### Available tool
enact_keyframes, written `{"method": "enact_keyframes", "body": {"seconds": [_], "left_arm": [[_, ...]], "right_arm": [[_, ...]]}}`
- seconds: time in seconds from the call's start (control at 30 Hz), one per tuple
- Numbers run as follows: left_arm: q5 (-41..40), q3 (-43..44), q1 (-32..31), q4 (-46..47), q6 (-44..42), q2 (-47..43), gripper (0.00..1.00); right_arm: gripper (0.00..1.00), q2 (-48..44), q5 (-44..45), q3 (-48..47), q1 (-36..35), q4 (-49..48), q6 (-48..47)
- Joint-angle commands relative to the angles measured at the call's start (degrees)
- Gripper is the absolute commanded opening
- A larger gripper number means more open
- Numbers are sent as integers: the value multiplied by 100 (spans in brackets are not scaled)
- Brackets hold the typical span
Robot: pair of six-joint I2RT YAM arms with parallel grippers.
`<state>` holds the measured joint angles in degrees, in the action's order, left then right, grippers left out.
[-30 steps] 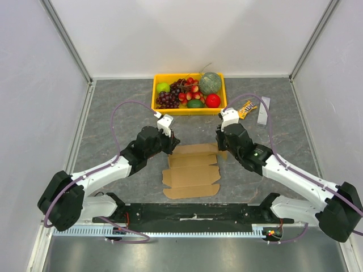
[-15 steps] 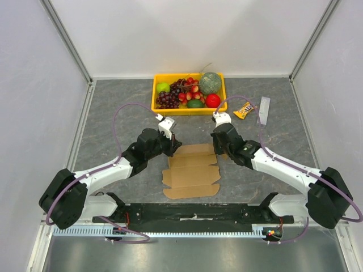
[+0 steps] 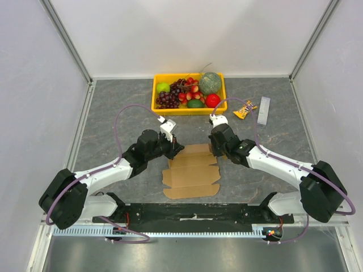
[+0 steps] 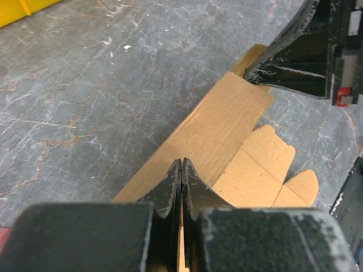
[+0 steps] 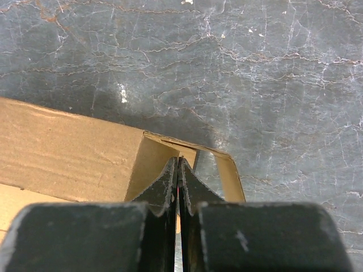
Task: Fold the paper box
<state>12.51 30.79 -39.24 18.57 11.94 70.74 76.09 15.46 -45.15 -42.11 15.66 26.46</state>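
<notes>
Paper box (image 3: 191,170) lies mostly flat on the grey marbled desk (image 3: 113,113), near the front edge and between the two arms. It is plain brown cardboard, its die-cut tabs and flaps spread toward the arm bases. The long panel at its far side stands up from the desk.

The left arm (image 3: 108,170) reaches in from the left to the far-left end of that panel. In the left wrist view the left jaws are pressed together with only a hairline between them. A sliver of brown cardboard (image 4: 227,124) shows in that line, but they are shut on nothing, in front of the panel. The same view shows the panel running away to the upper right, where the other arm's dark fingers (image 4: 295,56) sit at its far end.

The right arm (image 3: 278,164) comes in from the right to the far-right corner. The right wrist view shows the right jaws likewise closed tight, meeting at the corner where the upright panel (image 5: 68,147) joins a small side tab (image 5: 229,175). They nip cardboard there.

Beyond the box, against the back of the desk, sits a yellow tray (image 3: 187,111) holding grapes (image 3: 167,99), a melon (image 3: 210,83) and other fruit. To its right lie a small snack packet (image 3: 245,109) and a pale strip (image 3: 264,110), well apart from the box.
</notes>
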Motion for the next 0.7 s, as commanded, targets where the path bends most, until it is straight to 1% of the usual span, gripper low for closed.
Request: {"method": "enact_keyframes", "body": {"seconds": [0.0, 0.37, 0.53, 0.67], "left_arm": [[383, 68, -101, 226, 89, 89, 2], [357, 200, -189, 138, -8, 379, 2], [331, 200, -197, 121, -26, 388, 2], [339, 217, -189, 121, -26, 440, 2]], "right_arm": [[5, 28, -105, -12, 27, -98, 88], [5, 72, -649, 208, 185, -484, 193], [4, 2, -1123, 471, 440, -783, 298], [4, -51, -1694, 709, 659, -1170, 395]]}}
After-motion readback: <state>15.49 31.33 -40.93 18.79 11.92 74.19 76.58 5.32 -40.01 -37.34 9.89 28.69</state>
